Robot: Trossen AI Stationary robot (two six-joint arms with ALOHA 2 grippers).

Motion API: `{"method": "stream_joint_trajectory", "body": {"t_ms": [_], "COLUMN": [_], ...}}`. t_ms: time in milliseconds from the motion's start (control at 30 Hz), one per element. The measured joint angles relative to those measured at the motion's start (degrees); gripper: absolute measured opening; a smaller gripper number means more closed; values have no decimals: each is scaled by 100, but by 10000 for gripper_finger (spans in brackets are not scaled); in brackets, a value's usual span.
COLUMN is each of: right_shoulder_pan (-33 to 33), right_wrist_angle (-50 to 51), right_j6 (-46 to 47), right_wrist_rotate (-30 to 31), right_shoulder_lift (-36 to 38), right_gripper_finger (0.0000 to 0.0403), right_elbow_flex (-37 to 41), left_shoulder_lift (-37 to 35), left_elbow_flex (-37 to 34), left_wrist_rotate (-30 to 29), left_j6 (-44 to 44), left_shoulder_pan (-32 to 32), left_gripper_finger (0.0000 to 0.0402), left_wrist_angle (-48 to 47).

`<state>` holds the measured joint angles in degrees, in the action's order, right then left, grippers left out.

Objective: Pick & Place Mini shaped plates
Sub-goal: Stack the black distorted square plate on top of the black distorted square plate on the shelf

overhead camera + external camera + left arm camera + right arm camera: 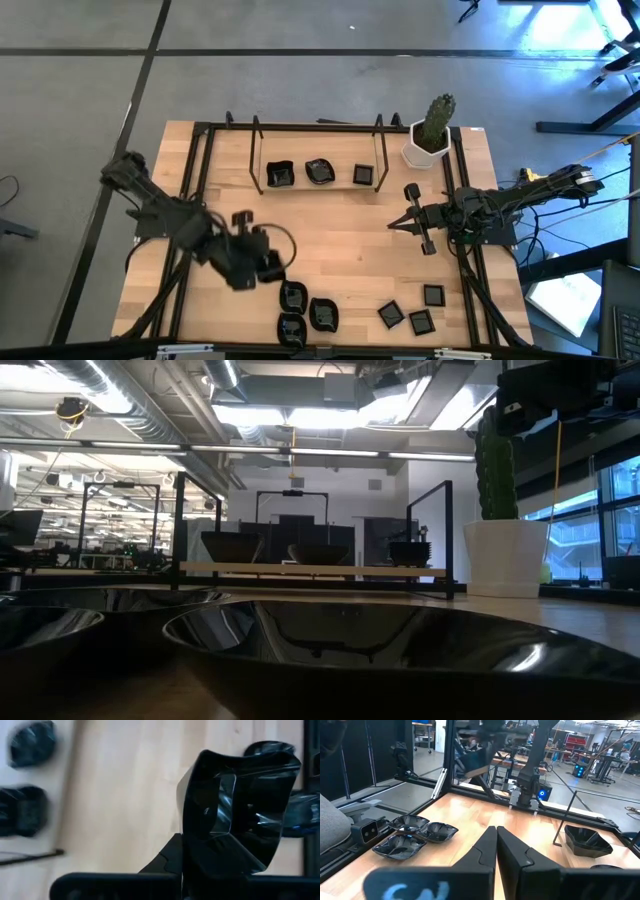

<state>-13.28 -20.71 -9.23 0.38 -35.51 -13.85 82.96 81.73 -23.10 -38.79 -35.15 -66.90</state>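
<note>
My left gripper (262, 262) hangs above the table's near left part, shut on a glossy black mini shaped plate (235, 805). The right wrist view shows that arm raised, the plate (470, 757) blurred below it. Just right of it, loose plates (292, 295) (323, 314) (290, 328) lie flat by the near edge. More plates (390, 314) (421, 322) (433, 295) lie at the near right. Three plates (280, 173) (319, 171) (363, 175) sit inside the black frame at the far side. My right gripper (392, 226) waits shut at mid-right, level, pointing left. My left gripper pinches the plate by one edge (210, 865) between its two fingers (165, 862), which slant down toward the table. The plate stands up beyond the fingertips with its hollow side toward the camera, lifted clear of the wood.
A white pot with a green cactus (430, 135) stands at the far right corner. A black wire frame (318, 128) rims the far part of the table, and black rails (470, 270) run along both sides. Bare wood (340, 225) lies in the middle.
</note>
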Motion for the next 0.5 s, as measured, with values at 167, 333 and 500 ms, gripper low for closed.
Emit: {"method": "stream_joint_trajectory", "body": {"t_ms": [167, 333, 500], "right_shoulder_pan": [0, 0, 0], "right_wrist_angle": [0, 0, 0], "right_j6": [2, 2, -22], "right_wrist_rotate": [0, 0, 0], "right_shoulder_lift": [0, 0, 0], "right_gripper_finger": [14, 14, 14], "right_elbow_flex": [0, 0, 0], "left_shoulder_lift": [-48, -48, -48], "left_elbow_flex": [343, 647, 820], "left_wrist_rotate": [-6, 96, 12], "left_j6": [1312, 2448, 3766], "left_shoulder_pan": [778, 1732, 2555], "left_gripper_finger": [2, 2, 3], "left_wrist_angle": [-435, -430, -416]}}
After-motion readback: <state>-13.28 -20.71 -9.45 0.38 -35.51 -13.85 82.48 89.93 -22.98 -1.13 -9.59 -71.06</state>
